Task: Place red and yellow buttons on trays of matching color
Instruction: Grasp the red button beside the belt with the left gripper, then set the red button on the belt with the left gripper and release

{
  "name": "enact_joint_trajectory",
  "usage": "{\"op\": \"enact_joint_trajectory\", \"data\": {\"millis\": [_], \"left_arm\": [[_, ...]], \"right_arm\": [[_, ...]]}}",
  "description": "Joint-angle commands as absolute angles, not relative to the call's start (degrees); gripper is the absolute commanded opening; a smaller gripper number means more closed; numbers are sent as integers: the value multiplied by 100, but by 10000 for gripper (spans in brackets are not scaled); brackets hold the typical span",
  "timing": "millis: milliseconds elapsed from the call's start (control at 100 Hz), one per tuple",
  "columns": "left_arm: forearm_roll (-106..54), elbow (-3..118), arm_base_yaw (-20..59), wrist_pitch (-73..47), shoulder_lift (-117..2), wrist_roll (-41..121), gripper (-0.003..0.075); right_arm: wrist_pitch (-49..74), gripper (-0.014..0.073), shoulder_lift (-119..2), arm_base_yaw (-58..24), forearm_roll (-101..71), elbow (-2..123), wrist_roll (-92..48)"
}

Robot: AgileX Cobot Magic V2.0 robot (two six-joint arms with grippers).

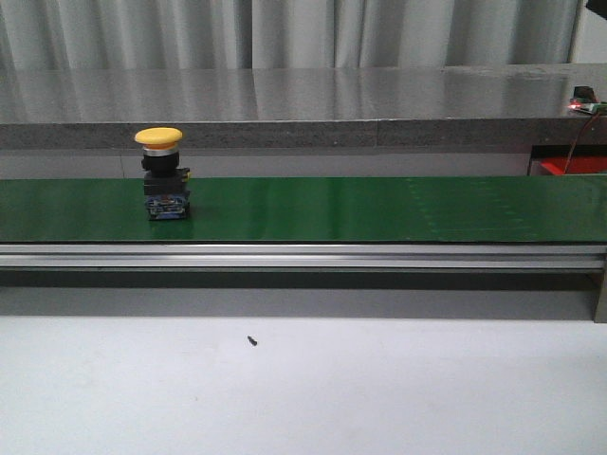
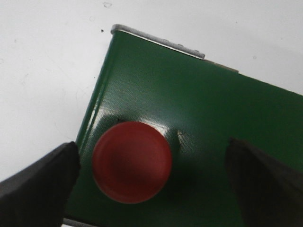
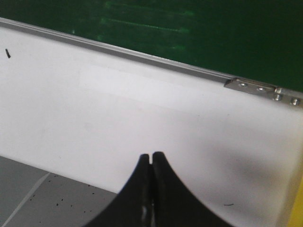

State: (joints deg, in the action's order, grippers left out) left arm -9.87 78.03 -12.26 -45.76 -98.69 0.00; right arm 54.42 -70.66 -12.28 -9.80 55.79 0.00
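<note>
Ahead, a yellow mushroom-capped push button [image 1: 161, 173] stands upright on the long green conveyor belt [image 1: 379, 209] (left part), while the left pincer [image 2: 151, 177] gapes wide around a red round-capped button [image 2: 132, 161] on that belt, and the right pincer [image 3: 151, 161] hangs pressed together above the white counter [image 3: 142, 123].

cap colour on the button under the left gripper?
Red; the button shows best in the left wrist view, between the open left gripper fingers.
</note>
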Motion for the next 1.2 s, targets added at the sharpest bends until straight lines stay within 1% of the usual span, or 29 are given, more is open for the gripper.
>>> {"op": "enact_joint_trajectory", "data": {"millis": [0,260,410,480,550,600,650,670,720,740,790,830,1190], "left_arm": [[-1087,7942,-1189,-4440,-9401,0,618],[-1087,7942,-1189,-4633,-8791,0,618],[-1087,7942,-1003,-4808,-8441,109,607],[-1087,7942,-848,-4836,-8292,109,554],[-1087,7917,-675,-4836,-8141,109,470],[-1087,7877,-561,-4815,-8014,109,396],[-1087,7825,-459,-4816,-7907,109,298],[-1087,7796,-420,-4816,-7863,109,272],[-1087,7701,-328,-4816,-7766,109,165],[-1087,7671,-307,-4816,-7726,109,139],[-1087,7553,-240,-4816,-7622,109,39],[-1087,7435,-184,-4813,-7541,109,-16],[-1101,6157,14,-4408,-6315,109,-19]], "right_arm": [[5245,-106,-6906,-1227,-1030,5715,-30],[5223,-106,-6906,-1227,-1030,5715,-30],[5223,-106,-6906,-1227,-1030,5715,-30],[5223,-106,-6906,-1227,-1030,5715,-30],[5223,-106,-6906,-1227,-1030,5715,-30],[5217,-106,-6906,-1227,-1030,5715,-30],[5217,-106,-6906,-1227,-1030,5715,-30],[5217,-106,-6906,-1227,-1030,5715,-30],[5217,-106,-6906,-1227,-1030,5715,-30],[5217,-106,-6906,-1227,-1030,5715,-30],[5211,-106,-6906,-1227,-1030,5715,-30],[5211,-106,-6906,-1227,-1030,5715,-35],[5205,-106,-6906,-1227,-1030,5715,-35]]}}
